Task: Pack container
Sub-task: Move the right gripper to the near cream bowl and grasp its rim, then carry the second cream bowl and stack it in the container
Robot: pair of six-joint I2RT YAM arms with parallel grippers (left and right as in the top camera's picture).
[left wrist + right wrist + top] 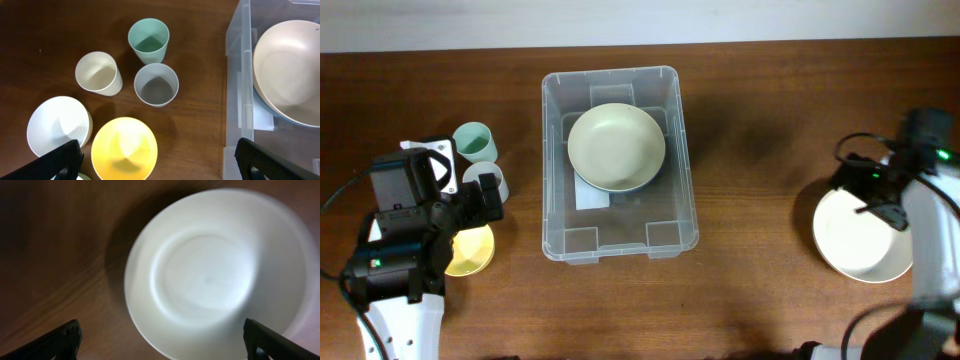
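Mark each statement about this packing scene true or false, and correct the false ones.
1. The container holds one pale bowl. True.
2. The yellow bowl lies in the container. False: it stands on the table.
3. The right gripper clamps the white bowl. False: its fingers stand wide apart, nothing held.
4. The green cup, grey cup and cream cup stand outside the container. True.
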